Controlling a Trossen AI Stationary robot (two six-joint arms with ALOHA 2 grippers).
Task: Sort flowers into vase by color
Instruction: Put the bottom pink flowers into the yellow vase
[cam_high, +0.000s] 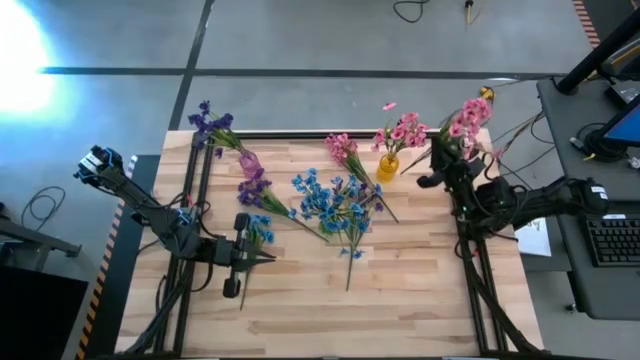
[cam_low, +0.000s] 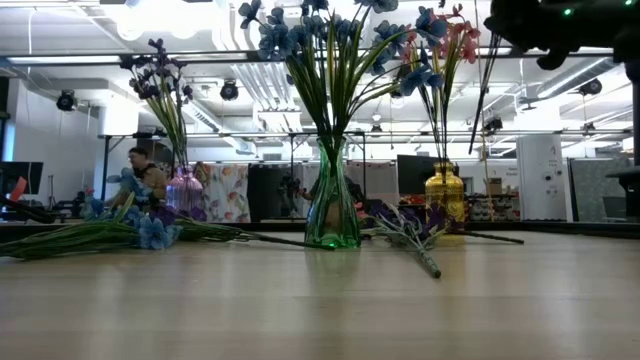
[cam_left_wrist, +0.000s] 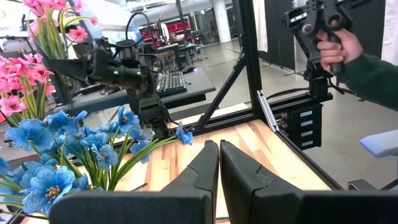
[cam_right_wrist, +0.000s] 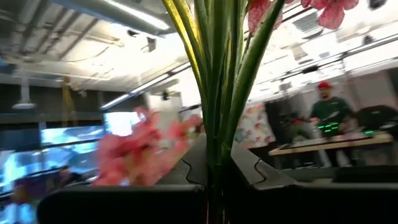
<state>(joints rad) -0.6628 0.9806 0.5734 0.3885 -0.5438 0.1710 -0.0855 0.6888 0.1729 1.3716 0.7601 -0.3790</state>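
Observation:
My right gripper (cam_high: 441, 152) is shut on a bunch of pink flowers (cam_high: 470, 118) at the table's far right, beside the yellow vase (cam_high: 388, 166), which holds pink flowers (cam_high: 405, 130). In the right wrist view the green stems (cam_right_wrist: 217, 93) rise between my fingers. A purple vase (cam_high: 250, 163) with purple flowers stands at the far left. A clear green vase (cam_low: 332, 210) with blue flowers (cam_high: 335, 200) stands mid-table. One pink sprig (cam_high: 345, 152) and some blue flowers (cam_high: 256, 230) lie flat on the wood. My left gripper (cam_high: 272, 258) hovers shut at the near left, touching nothing. My right gripper pinches several green stems (cam_right_wrist: 214, 140) together between its two fingers (cam_right_wrist: 249, 163). The fingers lie across the stems. The bunch is lifted clear of the table, with the pink blossoms (cam_right_wrist: 328, 11) above the fingers and the stem ends (cam_low: 484, 95) hanging below.
A loose sprig (cam_low: 412, 236) lies in front of the yellow vase (cam_low: 445, 198). Black frame struts (cam_high: 195, 200) run along both table sides. Bare wood lies along the near edge (cam_high: 400, 310). A person's hand (cam_left_wrist: 339, 43) shows off the table.

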